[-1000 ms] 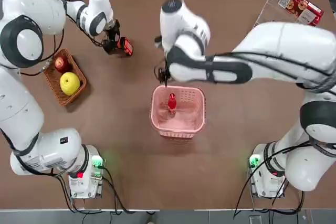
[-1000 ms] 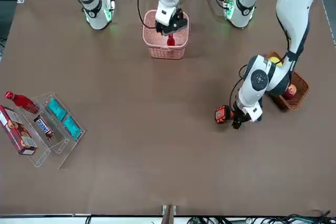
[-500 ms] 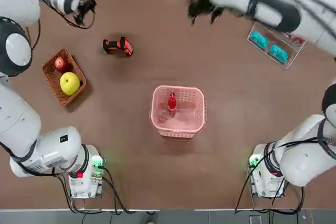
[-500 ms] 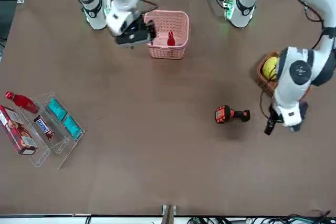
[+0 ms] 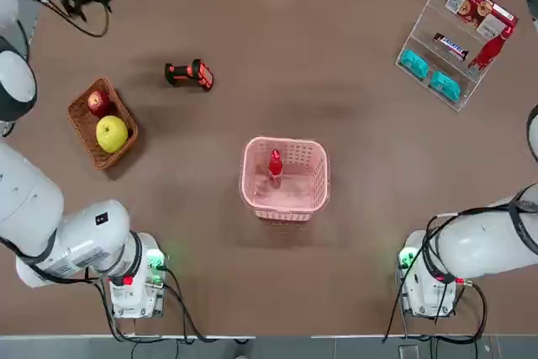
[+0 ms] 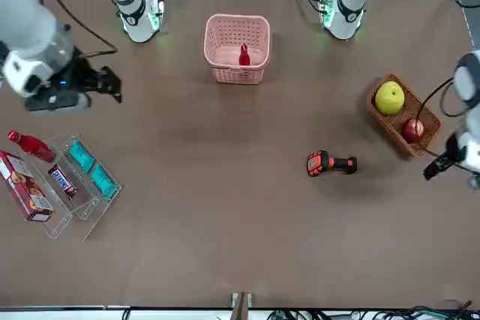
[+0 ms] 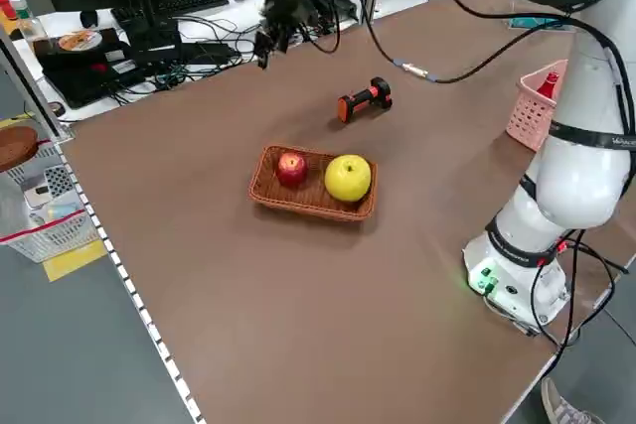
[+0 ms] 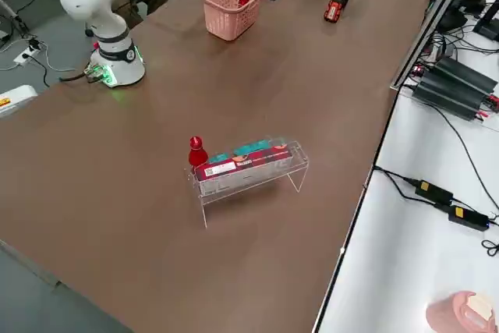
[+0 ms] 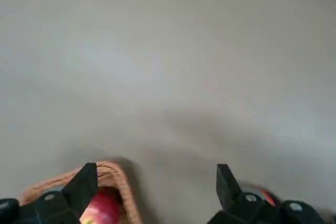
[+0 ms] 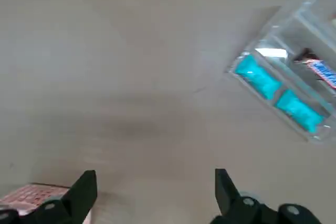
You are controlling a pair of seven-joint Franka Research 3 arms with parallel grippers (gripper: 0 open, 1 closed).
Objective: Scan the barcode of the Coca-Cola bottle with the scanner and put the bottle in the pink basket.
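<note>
Top view: on a brown tabletop point(image 5: 336, 292), the small red Coca-Cola bottle point(image 5: 276, 168) is inside the pink basket point(image 5: 286, 208), its red cap uppermost. The front view shows it upright, near a basket wall. The scanner point(image 5: 190, 74), black with a red-orange head, lies on its side between the basket and the far edge, well apart from both hands.

The left hand point(image 6: 442, 165) is above the tabletop beyond the brown wicker basket point(image 5: 87, 129), which holds a red apple point(image 5: 99, 103) and a yellow apple point(image 5: 112, 134). The right hand point(image 6: 90, 89) is raised near the clear rack point(image 6: 75, 210), on the robot's right. Both hands are open and empty. A second, similar red bottle point(image 6: 32, 146) lies on the rack, beside a red box point(image 6: 25, 187), two teal packets point(image 6: 92, 170) and a chocolate bar point(image 6: 62, 182).

The bottle in the basket is probably light, with a smooth, rather slippery body that may give a little if it is plastic. If it must be lifted again, the slim upper body just below the cap seems the best hold, taken from straight above, with the fingers clear of the lattice walls. A grip on the cap alone might let it swing or slip; a sideways nudge could tip it.
</note>
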